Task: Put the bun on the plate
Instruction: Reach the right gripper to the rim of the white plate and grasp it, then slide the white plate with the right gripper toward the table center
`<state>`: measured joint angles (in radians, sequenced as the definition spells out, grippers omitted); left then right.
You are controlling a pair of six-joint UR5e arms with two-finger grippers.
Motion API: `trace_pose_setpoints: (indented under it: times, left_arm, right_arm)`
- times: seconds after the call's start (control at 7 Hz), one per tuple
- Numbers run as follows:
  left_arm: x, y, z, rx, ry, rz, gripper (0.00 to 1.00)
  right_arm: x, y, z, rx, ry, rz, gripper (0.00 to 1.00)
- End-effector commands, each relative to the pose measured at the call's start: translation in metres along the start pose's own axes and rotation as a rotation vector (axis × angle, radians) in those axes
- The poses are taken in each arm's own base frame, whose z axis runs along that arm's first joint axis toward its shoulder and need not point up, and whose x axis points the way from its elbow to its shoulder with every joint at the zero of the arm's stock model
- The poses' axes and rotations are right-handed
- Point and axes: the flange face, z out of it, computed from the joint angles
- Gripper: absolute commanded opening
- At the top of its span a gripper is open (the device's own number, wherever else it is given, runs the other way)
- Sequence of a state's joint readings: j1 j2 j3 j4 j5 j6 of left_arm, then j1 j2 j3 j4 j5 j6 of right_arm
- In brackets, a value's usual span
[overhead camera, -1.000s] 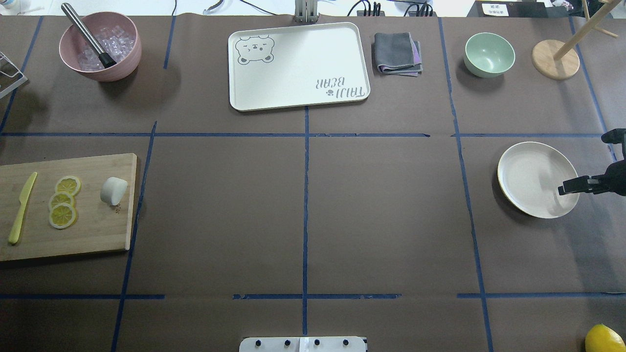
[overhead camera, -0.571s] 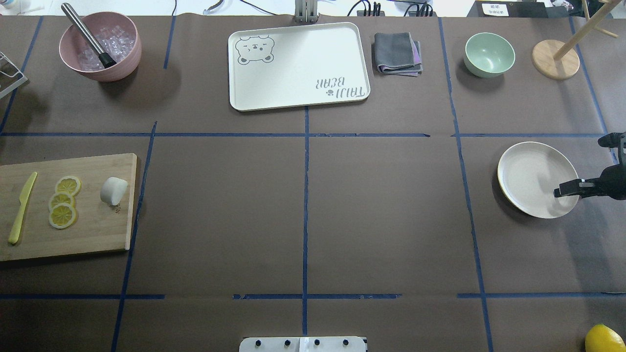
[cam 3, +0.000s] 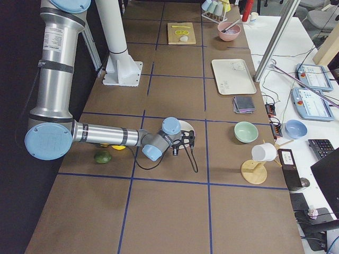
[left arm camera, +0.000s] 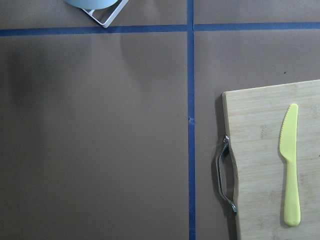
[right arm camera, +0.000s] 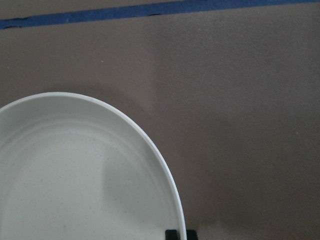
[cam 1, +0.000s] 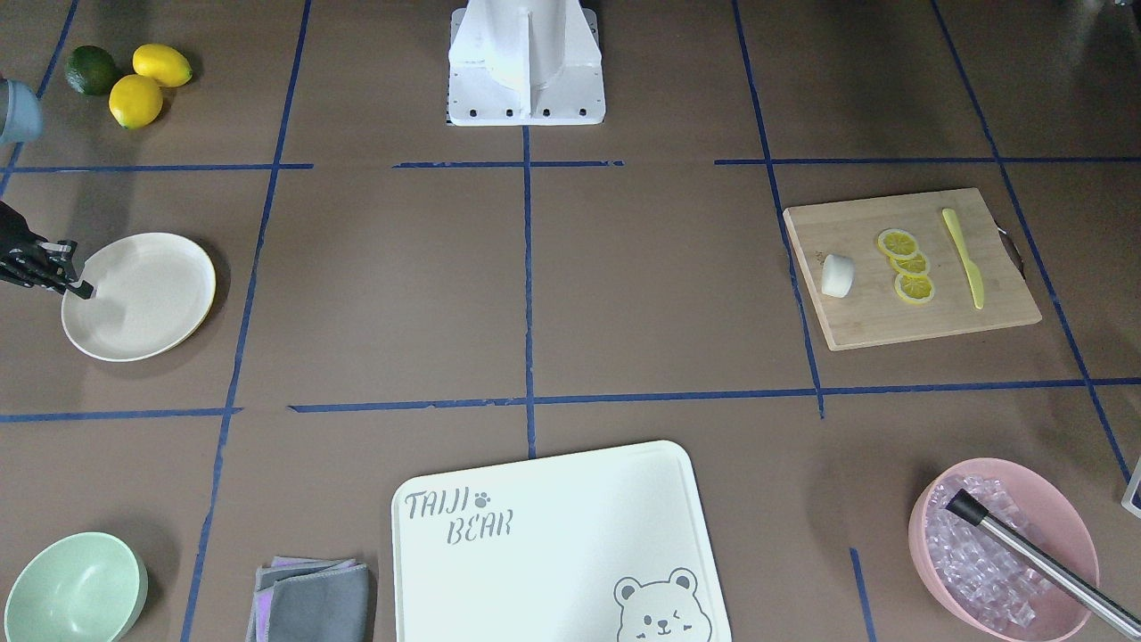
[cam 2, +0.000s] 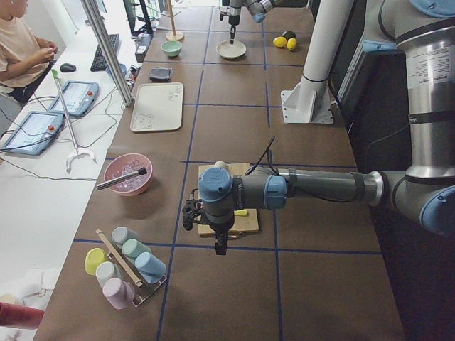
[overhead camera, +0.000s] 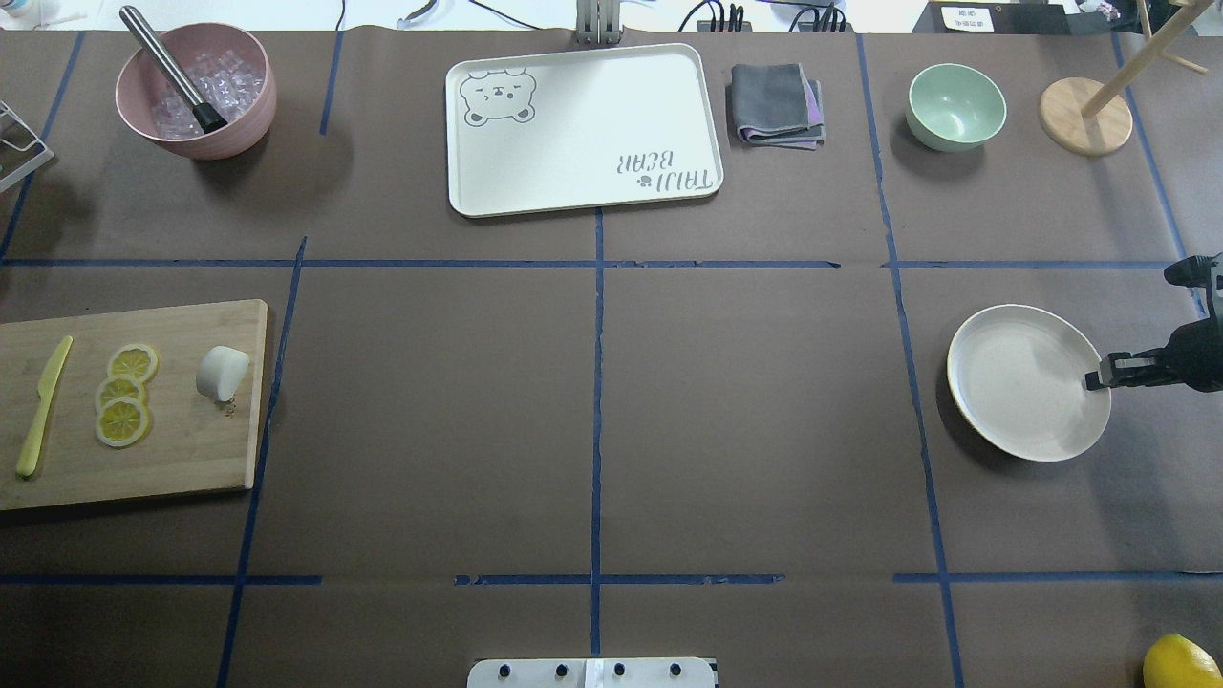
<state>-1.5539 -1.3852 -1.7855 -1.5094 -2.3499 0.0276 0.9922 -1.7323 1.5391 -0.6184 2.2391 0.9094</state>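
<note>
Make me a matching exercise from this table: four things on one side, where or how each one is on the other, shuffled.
1 bun
2 plate
3 pink bowl
4 green bowl

A holds ice
B on the wooden board
C right gripper at its rim
D near the folded cloth

Pairs: 1-B, 2-C, 3-A, 4-D

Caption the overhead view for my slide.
Right end effector pinches the cream plate by its rim while the white bun sits on the bamboo cutting board across the table.
</note>
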Motion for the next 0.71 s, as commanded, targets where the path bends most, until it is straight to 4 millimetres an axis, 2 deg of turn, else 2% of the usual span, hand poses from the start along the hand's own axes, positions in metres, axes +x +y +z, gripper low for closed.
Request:
trace_pose_setpoints:
  times: [0.0,0.14,0.29,0.43,0.57]
  left_arm:
    - [0.000,0.000,0.000,0.000,0.000,-0.002,1.00]
    - [0.000,0.000,0.000,0.000,0.000,-0.002,1.00]
    - [0.000,0.000,0.001,-0.001,0.000,0.000,1.00]
    - [0.000,0.000,0.001,0.000,0.000,0.001,1.00]
    - [0.000,0.000,0.001,0.000,0.000,0.001,1.00]
  right_arm:
    - [-0.031,-0.005,-0.018,0.024,-0.050,-0.006,0.00]
    - [-0.066,-0.016,-0.028,0.046,-0.094,-0.052,0.00]
    - [-0.112,-0.039,-0.031,0.075,-0.152,-0.112,0.00]
    - [-0.170,-0.050,-0.022,0.075,-0.206,-0.169,0.00]
    - [-0.238,-0.053,-0.003,0.052,-0.261,-0.117,0.00]
